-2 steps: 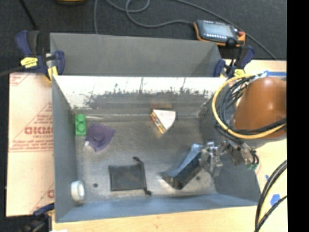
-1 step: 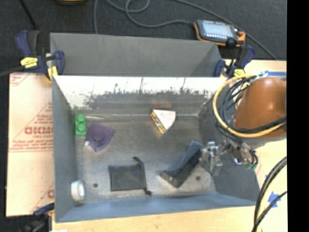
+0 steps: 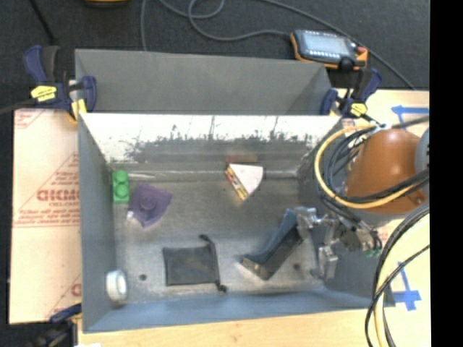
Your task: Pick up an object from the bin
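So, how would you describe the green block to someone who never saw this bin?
Find the grey bin and its wall on the view's left, toward the far end. The green block lies close by that wall, beside a purple object. It alone is bright green.

Green block [image 3: 120, 185] at 10 o'clock, purple piece [image 3: 150, 204] at 9, white roll [image 3: 116, 285] at 8, black pad [image 3: 189, 265] at 7, white-orange wedge [image 3: 244, 178] at 1.

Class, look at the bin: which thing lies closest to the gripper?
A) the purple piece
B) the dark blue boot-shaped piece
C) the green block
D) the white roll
B: the dark blue boot-shaped piece lies just beside the gripper, while the others sit far off at the view's left.
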Controlling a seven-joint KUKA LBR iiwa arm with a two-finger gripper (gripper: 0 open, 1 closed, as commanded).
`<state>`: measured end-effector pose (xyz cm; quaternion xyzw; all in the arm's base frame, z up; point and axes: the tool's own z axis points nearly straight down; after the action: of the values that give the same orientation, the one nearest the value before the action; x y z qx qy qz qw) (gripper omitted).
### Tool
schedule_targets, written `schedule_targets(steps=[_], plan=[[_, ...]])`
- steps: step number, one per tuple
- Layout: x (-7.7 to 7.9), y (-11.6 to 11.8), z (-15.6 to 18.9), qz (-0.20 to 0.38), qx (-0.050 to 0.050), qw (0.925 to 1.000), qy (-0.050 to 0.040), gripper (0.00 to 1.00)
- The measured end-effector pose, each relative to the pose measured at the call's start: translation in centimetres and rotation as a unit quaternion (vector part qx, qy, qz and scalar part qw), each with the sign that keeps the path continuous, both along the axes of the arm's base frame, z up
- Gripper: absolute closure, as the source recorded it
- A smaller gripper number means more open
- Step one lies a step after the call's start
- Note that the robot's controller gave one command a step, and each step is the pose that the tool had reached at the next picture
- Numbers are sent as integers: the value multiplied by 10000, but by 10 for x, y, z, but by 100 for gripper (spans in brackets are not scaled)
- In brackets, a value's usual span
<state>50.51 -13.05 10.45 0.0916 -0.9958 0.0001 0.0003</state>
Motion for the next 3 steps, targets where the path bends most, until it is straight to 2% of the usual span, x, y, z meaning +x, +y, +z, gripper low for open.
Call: schedule_targets(steps=[1,2,3], plan=[[1,0,0,8,-2,10000,-7,0],[37,37,-7,-356,-15,9994,-43,0],[-2,61,-24,-857,-8,9963,-64,100]])
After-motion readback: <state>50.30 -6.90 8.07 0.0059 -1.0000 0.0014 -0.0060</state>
